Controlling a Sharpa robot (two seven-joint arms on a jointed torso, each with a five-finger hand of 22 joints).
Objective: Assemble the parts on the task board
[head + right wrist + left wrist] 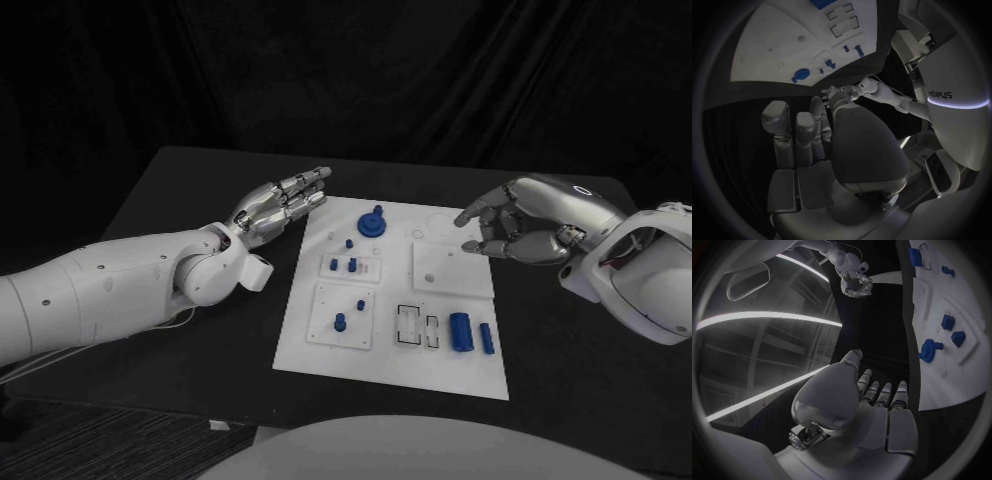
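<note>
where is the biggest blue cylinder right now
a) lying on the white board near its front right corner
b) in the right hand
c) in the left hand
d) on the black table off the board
a: the big blue cylinder lies on the white board near its front right corner, while the left hand and right hand hold nothing.

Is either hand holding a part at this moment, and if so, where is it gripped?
Nothing is held. The left hand is open with fingers straight beside the task board; the right hand hovers with fingers curled, empty. All the blue parts sit on the board.
</note>
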